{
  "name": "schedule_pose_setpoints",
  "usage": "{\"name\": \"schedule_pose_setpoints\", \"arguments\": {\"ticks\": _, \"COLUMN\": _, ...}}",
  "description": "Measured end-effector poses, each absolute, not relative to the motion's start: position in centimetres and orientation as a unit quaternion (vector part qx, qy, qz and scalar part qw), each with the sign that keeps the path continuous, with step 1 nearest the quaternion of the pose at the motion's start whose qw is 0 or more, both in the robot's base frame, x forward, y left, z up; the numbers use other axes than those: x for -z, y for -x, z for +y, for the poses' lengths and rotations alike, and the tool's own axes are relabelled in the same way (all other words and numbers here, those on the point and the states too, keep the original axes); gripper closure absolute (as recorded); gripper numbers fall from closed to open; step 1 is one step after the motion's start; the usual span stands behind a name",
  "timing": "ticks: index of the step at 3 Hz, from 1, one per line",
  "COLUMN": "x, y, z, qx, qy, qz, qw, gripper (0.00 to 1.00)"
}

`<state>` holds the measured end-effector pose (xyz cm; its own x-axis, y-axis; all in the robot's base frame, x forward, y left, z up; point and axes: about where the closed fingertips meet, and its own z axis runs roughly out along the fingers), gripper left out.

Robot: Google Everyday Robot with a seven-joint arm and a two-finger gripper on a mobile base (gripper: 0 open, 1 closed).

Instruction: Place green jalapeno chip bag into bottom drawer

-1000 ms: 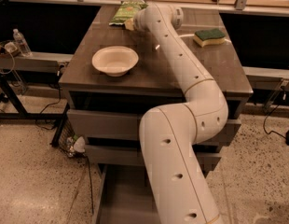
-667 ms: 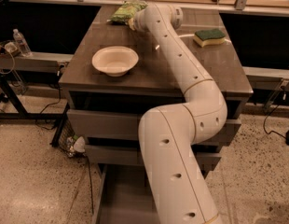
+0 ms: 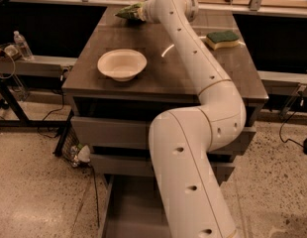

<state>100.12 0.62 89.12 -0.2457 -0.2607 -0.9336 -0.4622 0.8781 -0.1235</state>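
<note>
The green jalapeno chip bag (image 3: 127,12) is lifted just over the far left back of the dark table top (image 3: 193,78). My gripper (image 3: 139,13) is at the bag's right end, at the tip of the white arm (image 3: 193,58) that reaches across the table; the wrist hides most of it. My gripper is holding the bag. The bottom drawer (image 3: 125,207) is pulled open at the foot of the cabinet, and the grey floor that shows has nothing on it. My arm's lower segment covers its right part.
A pale bowl (image 3: 122,63) sits at the table's front left. A green-and-yellow sponge (image 3: 222,38) lies at the right back. Two shut upper drawers (image 3: 109,133) are below the top. A water bottle (image 3: 22,44) stands on a shelf at the left.
The wrist has moved slightly up, lifting the chip bag, which now shows smaller and more bunched. The bowl and sponge have not moved.
</note>
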Motion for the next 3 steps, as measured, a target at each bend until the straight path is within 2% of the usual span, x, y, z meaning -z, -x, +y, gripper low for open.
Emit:
{"name": "schedule_pose_setpoints", "arguments": {"ticks": 1, "x": -95.0, "y": -99.5, "z": -1.7, "qx": -0.064, "qy": 0.225, "qz": 0.759, "qw": 0.607, "gripper": 1.00}}
{"name": "schedule_pose_setpoints", "arguments": {"ticks": 3, "x": -104.4, "y": -96.4, "z": -11.2, "qx": -0.020, "qy": 0.154, "qz": 0.741, "qw": 0.653, "gripper": 1.00}}
